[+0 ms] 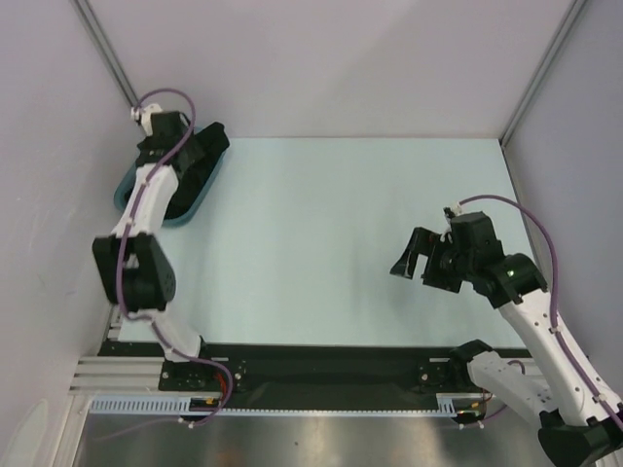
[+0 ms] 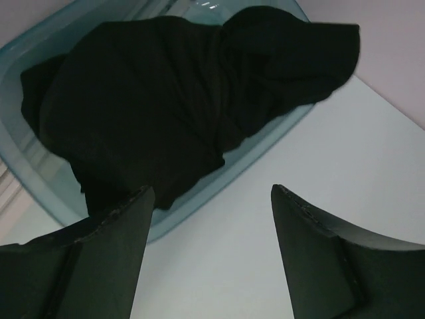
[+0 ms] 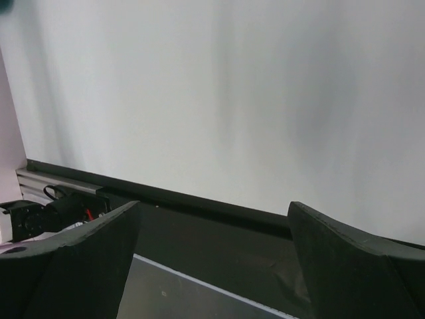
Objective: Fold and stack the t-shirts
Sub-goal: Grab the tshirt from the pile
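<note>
Our left gripper (image 2: 211,191) hangs with jaws parted and empty just before the teal tub (image 2: 30,166), where we see the black t-shirts (image 2: 153,100) heaped, one fold spilling over its rim. Our right gripper (image 3: 214,204), well apart over the pale table (image 1: 341,224), is spread wide, holding nothing.

No readable text or numbers, no print on the t-shirts (image 2: 153,100), no label on the teal tub (image 2: 40,186)

Robot lab cell: plain partition walls (image 1: 321,58), aluminium rail (image 1: 112,373).
</note>
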Robot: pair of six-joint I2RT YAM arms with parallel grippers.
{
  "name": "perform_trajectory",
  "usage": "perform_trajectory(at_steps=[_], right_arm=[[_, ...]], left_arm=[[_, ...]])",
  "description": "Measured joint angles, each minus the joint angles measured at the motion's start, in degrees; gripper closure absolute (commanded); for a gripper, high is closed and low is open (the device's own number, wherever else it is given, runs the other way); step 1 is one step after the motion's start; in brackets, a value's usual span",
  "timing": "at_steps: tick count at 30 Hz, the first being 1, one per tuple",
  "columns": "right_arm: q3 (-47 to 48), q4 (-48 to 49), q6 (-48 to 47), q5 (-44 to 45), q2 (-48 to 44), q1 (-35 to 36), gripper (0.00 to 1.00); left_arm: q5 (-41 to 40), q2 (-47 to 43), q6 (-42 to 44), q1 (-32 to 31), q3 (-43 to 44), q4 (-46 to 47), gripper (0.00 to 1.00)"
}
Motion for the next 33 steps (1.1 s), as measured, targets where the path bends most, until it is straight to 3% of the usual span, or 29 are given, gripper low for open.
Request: perform_trajectory(at_steps=[4, 7, 12, 17, 18, 19, 27, 33], right_arm=[[2.6, 0.2, -3.3, -0.9, 4.5, -2.9, 0.0], [3.3, 1.6, -4.6, -2.6, 9.4, -5.6, 0.0], [5.6, 2.5, -6.6, -4.2, 17.3, -9.4, 0.0], [9.2, 3.5, -8.0, -5.7, 22.1, -12.8, 0.02], [9.7, 3.7, -8.2, -5.9, 22.9, -13.3, 0.02], [10.3, 3.9, -8.3, -6.2, 23.8, -13.7, 0.02], [12.1, 4.8, -8.9, -7.9, 28.5, -14.1, 0.03], [12.1, 4.5, -9.9, -10.7, 29.7, -14.1, 0.03]], left_arm=[[-3.6, 19.0, 0.0, 1.1, 20.9, -6.9, 0.21], [-6.2, 28.1, -2.0, 1.8, 30.8, -13.8, 0.21], [-9.4, 36.1, -8.3, 5.2, 38.4, -25.6, 0.26], [-10.8, 39.6, -12.5, 8.6, 39.8, -31.0, 0.67], [-10.7, 40.1, -12.7, 8.9, 39.8, -31.2, 0.8], [-10.6, 40.5, -12.9, 9.0, 39.8, -31.2, 1.0], [-9.7, 40.2, -9.9, 7.8, 45.4, -28.2, 1.0], [0.0, 28.0, -10.4, 6.0, 43.5, -19.8, 1.0]])
